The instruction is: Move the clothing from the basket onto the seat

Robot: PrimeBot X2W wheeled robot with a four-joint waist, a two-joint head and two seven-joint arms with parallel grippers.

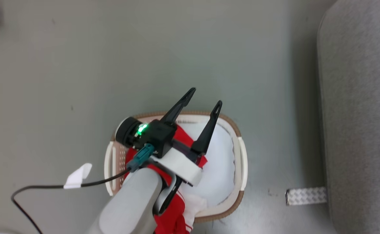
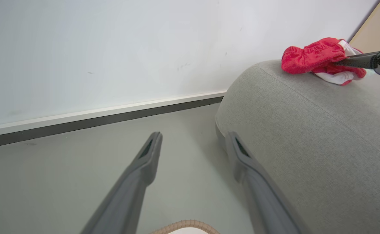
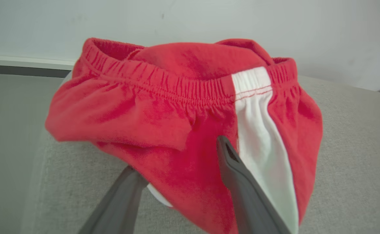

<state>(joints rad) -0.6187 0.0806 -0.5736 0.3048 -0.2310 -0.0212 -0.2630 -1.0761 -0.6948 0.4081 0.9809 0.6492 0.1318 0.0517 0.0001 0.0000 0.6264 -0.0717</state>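
Bright red, white-panelled shorts lie on the grey fabric seat, right gripper parted around them; left gripper gapes empty over the cream plastic basket.

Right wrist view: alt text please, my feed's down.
Red-and-white clothing lies bunched on the grey seat, a white wall behind. The right gripper reaches into the fabric, jaws apart, one fingertip hidden under it, the other over it.

Bright red soft fabric garment with a gathered red waistband, one white side panel and thin red lines stitched across the white. Plain pale grey woven upholstered seat. Cream-white perforated plastic basket with a brown rim band. Flat grey-green floor.
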